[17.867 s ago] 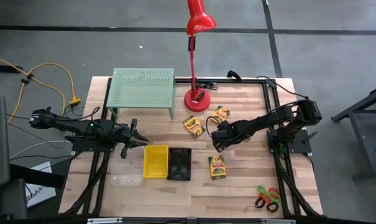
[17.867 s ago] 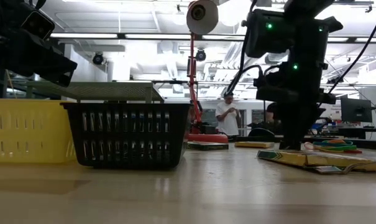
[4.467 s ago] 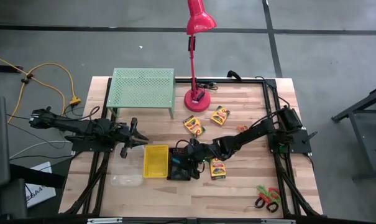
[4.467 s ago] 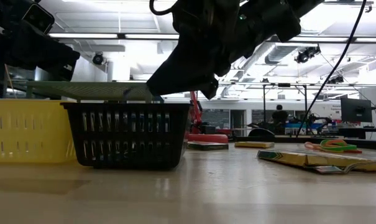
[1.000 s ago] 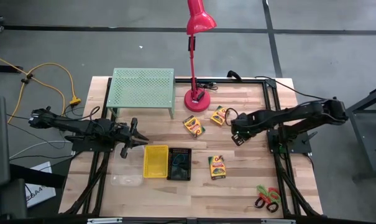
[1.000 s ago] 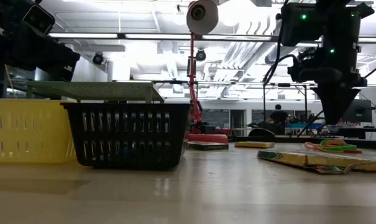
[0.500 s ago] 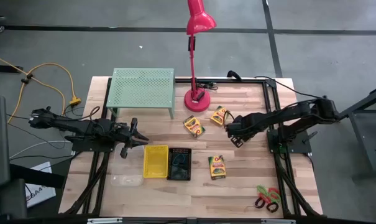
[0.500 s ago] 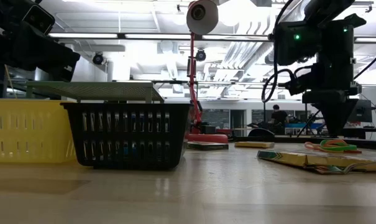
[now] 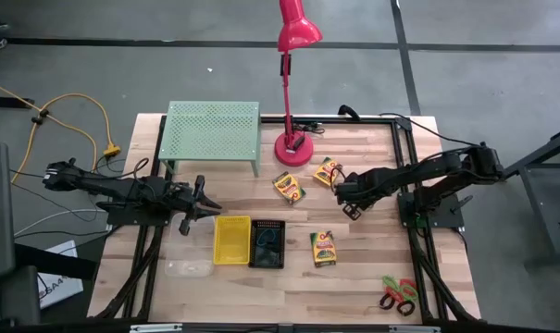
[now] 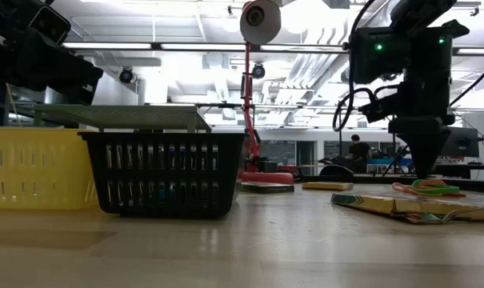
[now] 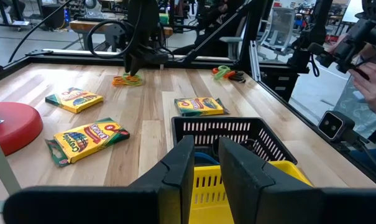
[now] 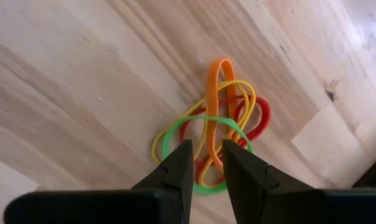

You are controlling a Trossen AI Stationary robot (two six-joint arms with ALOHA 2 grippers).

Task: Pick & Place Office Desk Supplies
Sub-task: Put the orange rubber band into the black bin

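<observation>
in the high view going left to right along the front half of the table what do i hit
clear bin → yellow bin → black mesh bin → crayon box → scissors

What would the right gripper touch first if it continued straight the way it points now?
Most likely the small coloured loops lying on the wooden table: the right gripper points down directly over the pile, fingers slightly apart, nothing between.

Your rig: two dark, matte, multi-jointed arms. The left gripper [image 11: 203,165] has two flat black wedge-shaped fingers [image 11: 178,168]; the right gripper [image 12: 203,163] has the same. The right arm [image 10: 410,56] carries black looped cables and lit green indicator lights on its housing.
</observation>
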